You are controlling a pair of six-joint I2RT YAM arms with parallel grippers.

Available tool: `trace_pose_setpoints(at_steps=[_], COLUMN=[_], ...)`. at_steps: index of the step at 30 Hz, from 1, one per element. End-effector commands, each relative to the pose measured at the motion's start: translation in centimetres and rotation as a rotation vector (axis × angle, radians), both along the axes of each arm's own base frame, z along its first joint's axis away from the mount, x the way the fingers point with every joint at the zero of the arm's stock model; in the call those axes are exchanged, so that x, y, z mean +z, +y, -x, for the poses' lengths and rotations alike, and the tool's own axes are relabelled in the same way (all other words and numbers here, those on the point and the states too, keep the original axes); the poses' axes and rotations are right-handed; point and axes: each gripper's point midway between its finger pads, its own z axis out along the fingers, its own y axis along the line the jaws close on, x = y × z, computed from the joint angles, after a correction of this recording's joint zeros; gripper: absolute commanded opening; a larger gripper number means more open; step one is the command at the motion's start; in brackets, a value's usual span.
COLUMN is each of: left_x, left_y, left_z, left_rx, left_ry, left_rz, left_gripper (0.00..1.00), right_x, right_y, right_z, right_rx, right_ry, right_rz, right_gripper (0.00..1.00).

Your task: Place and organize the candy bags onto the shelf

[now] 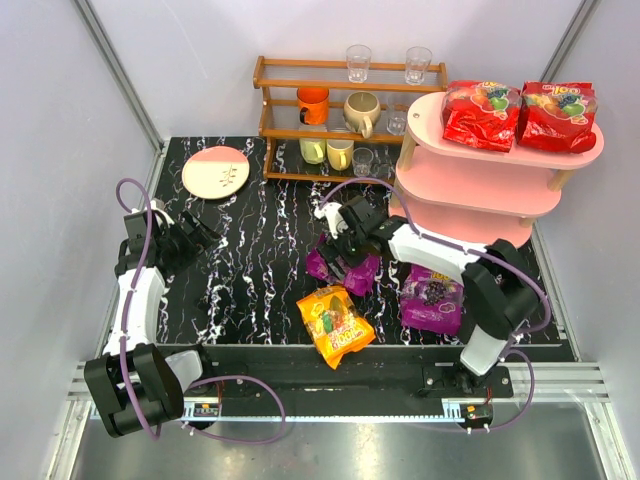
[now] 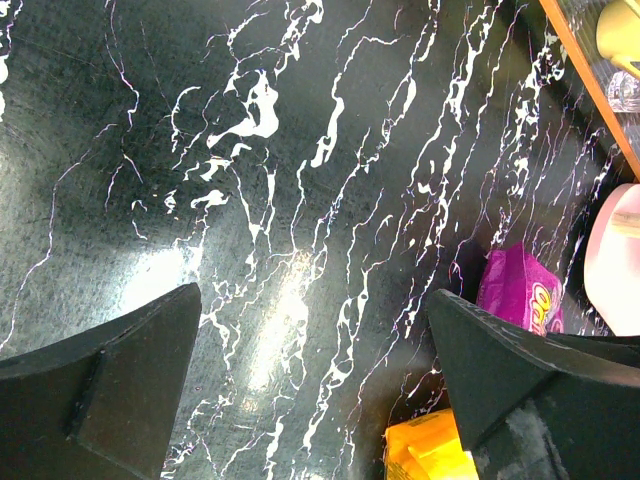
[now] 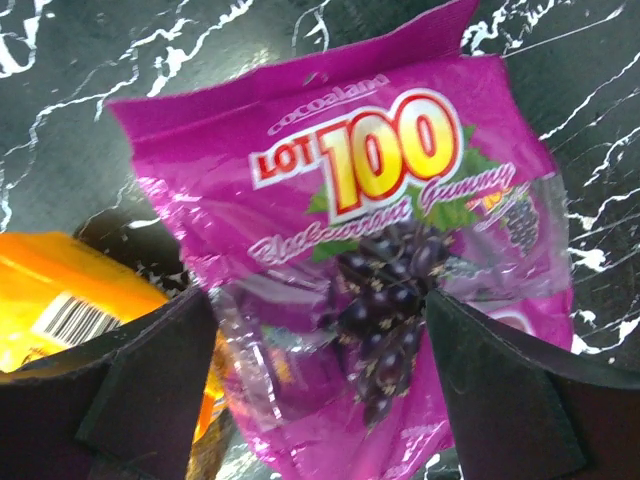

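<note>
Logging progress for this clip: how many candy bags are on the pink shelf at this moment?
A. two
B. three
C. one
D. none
A: only the left red bag and the right red bag lie on the shelf, both on its top board; the near purple bag, the far purple bag and the orange bag lie on the table.

Black marble table (image 2: 150, 120), white veins, glare patch near centre. Left gripper (image 2: 315, 295) jaws spread wide, 2 dark fingers (image 2: 130, 390) at bottom corners, nothing between them. Purple candy bag (image 2: 520, 290) right, flat on table. Orange candy bag (image 2: 425, 450) corner at bottom edge. Pink shelf (image 2: 615, 265) board at right edge. Brown wooden rack (image 2: 590, 75) upper right, yellow cup (image 2: 620, 35) and glass (image 2: 625, 92) on it.
</note>
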Motion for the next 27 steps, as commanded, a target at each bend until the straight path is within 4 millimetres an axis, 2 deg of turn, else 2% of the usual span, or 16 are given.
trace_pose_setpoints(at_steps=[1, 3, 4, 6, 7, 8, 9, 11, 13, 16, 18, 21, 22, 24, 26, 27], left_x=[1.4, 1.5, 1.4, 1.4, 1.5, 1.5, 1.5, 1.4, 1.3, 1.3, 1.3, 1.3, 1.2, 1.3, 1.4, 1.3], left_y=[0.1, 0.1, 0.1, 0.1, 0.1, 0.2, 0.1, 0.2, 0.1, 0.0, 0.1, 0.0, -0.1, -0.1, 0.0, 0.0], left_z=[-0.7, -0.8, -0.8, -0.8, -0.9, -0.9, -0.8, -0.8, -0.7, -0.7, -0.7, -0.8, -0.8, -0.8, -0.8, -0.7], left_rx=[-0.018, -0.019, -0.017, -0.017, -0.016, -0.015, -0.017, -0.015, -0.018, -0.020, -0.018, -0.023, -0.024, -0.024, -0.021, -0.022], left_ry=[-0.050, -0.054, -0.051, -0.049, -0.053, -0.053, -0.052, -0.050, -0.050, -0.050, -0.050, -0.048, -0.045, -0.048, -0.052, -0.051], left_rz=[-0.009, -0.009, -0.008, -0.007, -0.008, -0.008, -0.006, -0.007, -0.006, -0.005, -0.003, 0.001, 0.003, 0.002, -0.003, -0.001], left_gripper=[0.99, 0.99, 0.99, 0.99, 0.99, 0.99, 0.99, 0.99, 0.99, 0.99, 0.99, 0.99, 0.99, 0.99, 0.99, 0.99], right_x=[-1.2, -1.6, -2.2, -1.7, -2.3, -1.6, -1.8, -1.9, -2.5, -2.4, -1.3, 3.1, 4.5, 6.8, 7.5, 8.6], right_y=[-0.3, -0.4, -0.7, 0.2, 0.2, 0.6, 0.0, 0.5, 0.4, 2.1, 4.7, 9.8, 9.8, 9.8, 7.2, 5.3], right_z=[-1.3, -2.1, -2.6, -3.4, -3.8, -4.9, -5.5, -6.6, -7.4, -8.2, -7.7, -5.9, -4.4, -4.0, -3.5, -4.8], right_rx=[-0.047, -0.126, -0.161, -0.262, -0.303, -0.361, -0.486, -0.590, -0.731, -0.784, -0.700, -0.405, -0.335, -0.269, -0.305, -0.374], right_ry=[0.017, 0.028, 0.031, 0.054, 0.073, 0.057, 0.066, 0.076, 0.092, 0.096, 0.109, 0.039, 0.030, -0.033, -0.081, -0.128], right_rz=[0.062, 0.078, 0.100, 0.066, 0.073, 0.060, 0.071, 0.058, 0.045, 0.008, -0.043, -0.209, -0.256, -0.339, -0.340, -0.354], right_gripper=[0.80, 0.68, 0.56, 0.50, 0.47, 0.39, 0.37, 0.36, 0.39, 0.57, 0.68, 0.79, 0.80, 0.83, 0.90, 0.90])
